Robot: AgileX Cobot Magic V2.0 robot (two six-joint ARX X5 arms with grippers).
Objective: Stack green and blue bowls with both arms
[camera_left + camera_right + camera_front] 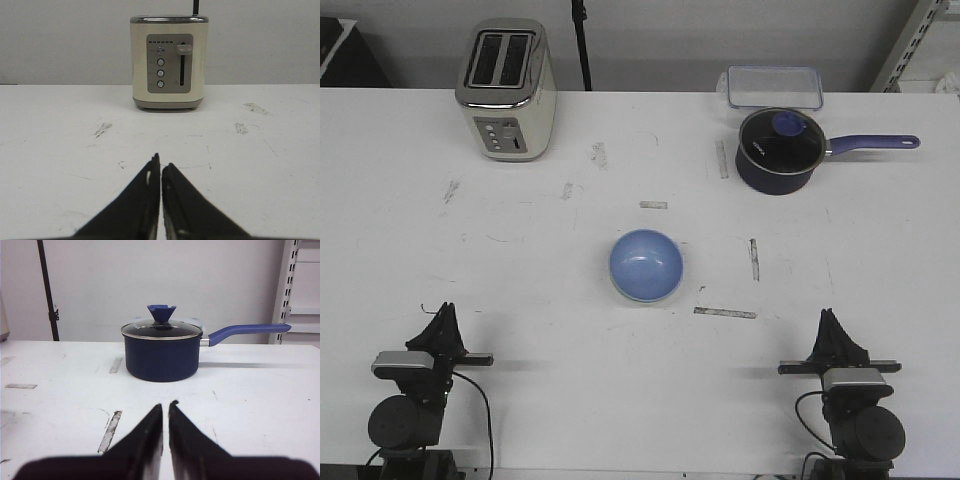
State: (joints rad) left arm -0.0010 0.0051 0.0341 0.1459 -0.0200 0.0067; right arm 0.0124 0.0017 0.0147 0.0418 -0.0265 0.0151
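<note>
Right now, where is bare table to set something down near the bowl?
Bare table lies either side of the blue bowl, and between it and the left gripper and right gripper. The back is crowded: toaster, saucepan, clear container.

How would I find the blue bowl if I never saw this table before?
Start at the white table and look at its middle, between the cream toaster at the back left and the navy saucepan at the back right. The blue bowl sits there alone: round, pale, open, no handle or lid.
</note>
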